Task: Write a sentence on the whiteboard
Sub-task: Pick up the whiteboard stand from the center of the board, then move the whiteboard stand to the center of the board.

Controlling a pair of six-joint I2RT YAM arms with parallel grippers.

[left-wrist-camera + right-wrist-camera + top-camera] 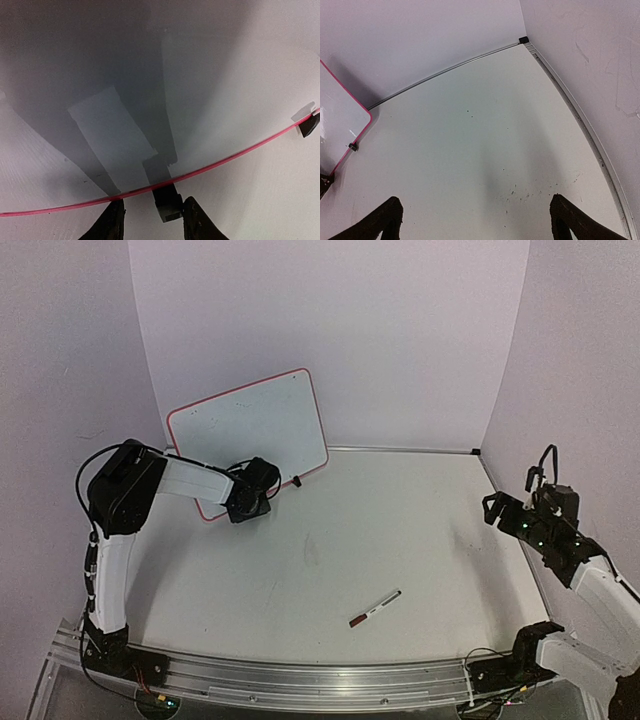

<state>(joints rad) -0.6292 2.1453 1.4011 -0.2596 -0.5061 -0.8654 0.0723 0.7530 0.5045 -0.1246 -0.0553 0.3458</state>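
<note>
Whiteboard [250, 430] at the far left corner of the table [400, 530] — standing on its lower long edge, tilted back toward the rear wall, red rim all round, face glossy white. Left gripper [154, 205] down at that lower edge, fingers [112, 225] either side of one black clip foot [167, 202]; jaws partly spread, right finger just beside the foot, a gap showing on the left side, no pinch visible. Second clip foot [310, 125] farther along the rim toward the board's right corner. Right gripper [475, 210] near the right edge of the table, well apart from the board — jaws spread wide over bare tabletop. Marker [375, 608] lying flat near the front edge, right of centre, well apart from both grippers.
</note>
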